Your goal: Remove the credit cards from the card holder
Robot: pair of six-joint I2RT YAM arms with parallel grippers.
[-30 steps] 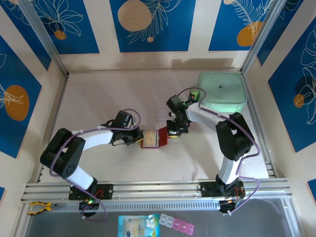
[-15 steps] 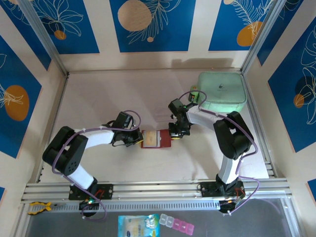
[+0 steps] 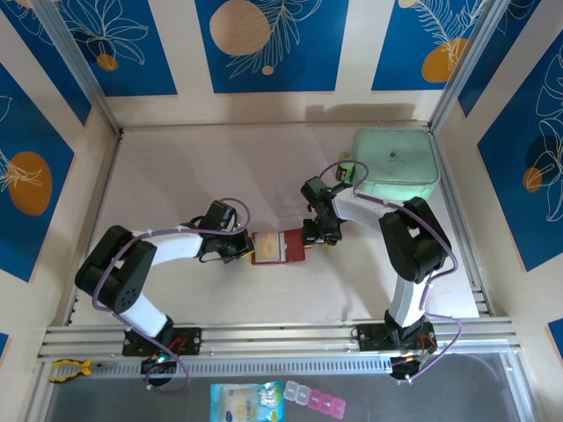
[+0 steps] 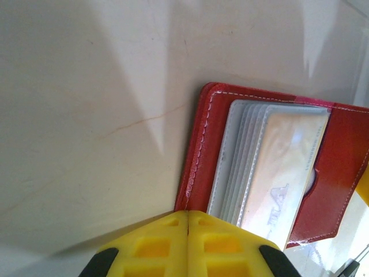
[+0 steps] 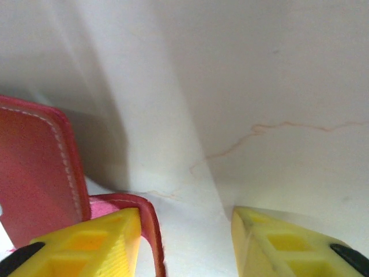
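Both claws at the open card holder, cards not yet out.

Left gripper (image 4: 188, 218) has its yellow fingers pressed nearly together, most likely pinching the cover's edge, tips right at the card holder's (image 4: 198, 158) left end. Right gripper (image 5: 185, 218) stands part open over bare table, one finger beside the red cover's edge at the holder's right end. The holder lies spread mid-table between them, a tan-gold credit card (image 4: 283, 164) tucked in its clear pockets. Well off to the far right sits a mint green case (image 3: 396, 163) on the table (image 3: 193, 167).
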